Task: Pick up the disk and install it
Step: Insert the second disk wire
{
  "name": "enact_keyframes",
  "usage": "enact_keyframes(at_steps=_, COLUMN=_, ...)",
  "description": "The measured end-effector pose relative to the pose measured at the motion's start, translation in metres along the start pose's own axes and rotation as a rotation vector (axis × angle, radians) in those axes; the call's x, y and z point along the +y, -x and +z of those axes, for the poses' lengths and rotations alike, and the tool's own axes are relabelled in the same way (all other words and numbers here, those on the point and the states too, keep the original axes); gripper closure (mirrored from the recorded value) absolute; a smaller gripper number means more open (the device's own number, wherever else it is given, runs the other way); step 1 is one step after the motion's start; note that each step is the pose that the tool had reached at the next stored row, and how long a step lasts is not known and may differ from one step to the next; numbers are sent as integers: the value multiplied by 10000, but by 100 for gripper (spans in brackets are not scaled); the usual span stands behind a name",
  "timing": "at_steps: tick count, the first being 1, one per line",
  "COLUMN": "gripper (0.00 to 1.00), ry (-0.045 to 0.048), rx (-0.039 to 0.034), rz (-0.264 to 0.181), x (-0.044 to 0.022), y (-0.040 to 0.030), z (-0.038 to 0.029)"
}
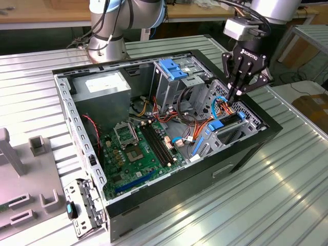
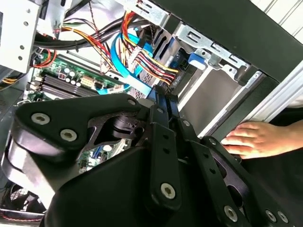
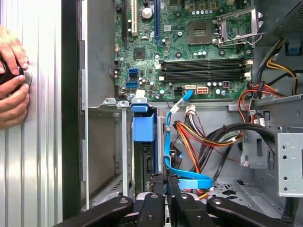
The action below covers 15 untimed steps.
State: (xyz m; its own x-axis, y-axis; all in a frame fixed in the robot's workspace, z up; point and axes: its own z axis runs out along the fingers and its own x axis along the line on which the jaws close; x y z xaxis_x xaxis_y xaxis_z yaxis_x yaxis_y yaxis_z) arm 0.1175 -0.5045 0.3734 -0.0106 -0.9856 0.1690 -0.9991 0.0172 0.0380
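We see the pincer (image 1: 237, 95) hanging over the drive bay at the corner of the open computer case (image 1: 256, 146), its two fingers closed on the end of a flat blue cable, a small gap left between them. In both wrist views the fingertips (image 3: 167, 182) form a narrow black wedge (image 2: 163, 101) pointing down into the case.

Just below the pincer's tips sits the disk (image 1: 225, 123), already lodged in its slot in the bay: in the exterior view its bright blue carrier rail runs along the bay's top edge, and in the first wrist view the blue rail (image 3: 143, 124) stands just ahead of the fingertips, framed by the grey metal bay walls. From the tips, the flat blue cable (image 3: 182, 177) loops away, and a bundle of red, orange and yellow wires (image 3: 199, 142) fans out next to it.

Farther from the pincer lies the green motherboard (image 1: 138, 148), and beyond it the tall grey cage with its blue latch (image 1: 171, 69).

Outside the case, well apart from the pincer, a person's hand (image 2: 258, 139) rests on the ribbed metal table (image 1: 287, 195) — two hands (image 3: 12, 78) show in the first wrist view.
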Motion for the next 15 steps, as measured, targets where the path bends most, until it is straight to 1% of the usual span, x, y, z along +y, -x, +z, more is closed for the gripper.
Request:
enact_keyframes(at_steps=1, gripper=82, ry=0, rx=17, rz=0, x=0, y=0, z=5)
enact_keyframes(at_steps=4, gripper=81, ry=-1, rx=17, rz=0, x=-1, y=3, z=19)
enact_keyframes(at_steps=6, gripper=69, ry=0, rx=16, rz=0, x=-1, y=5, z=30)
enact_keyframes(at_steps=8, gripper=69, ry=0, rx=18, rz=2, x=-1, y=6, z=37)
enact_keyframes(at_steps=9, gripper=70, ry=0, rx=18, rz=2, x=-2, y=7, z=41)
enact_keyframes(at_steps=10, gripper=77, ry=0, rx=17, rz=1, x=-2, y=7, z=43)
enact_keyframes(at_steps=11, gripper=77, ry=0, rx=18, rz=1, x=-3, y=7, z=44)
enact_keyframes(at_steps=12, gripper=83, ry=0, rx=19, rz=1, x=-2, y=7, z=44)
enact_keyframes(at_steps=14, gripper=84, ry=0, rx=16, rz=1, x=-3, y=5, z=50)
enact_keyframes(at_steps=15, gripper=84, ry=-5, rx=-5, rz=1, x=-4, y=-18, z=64)
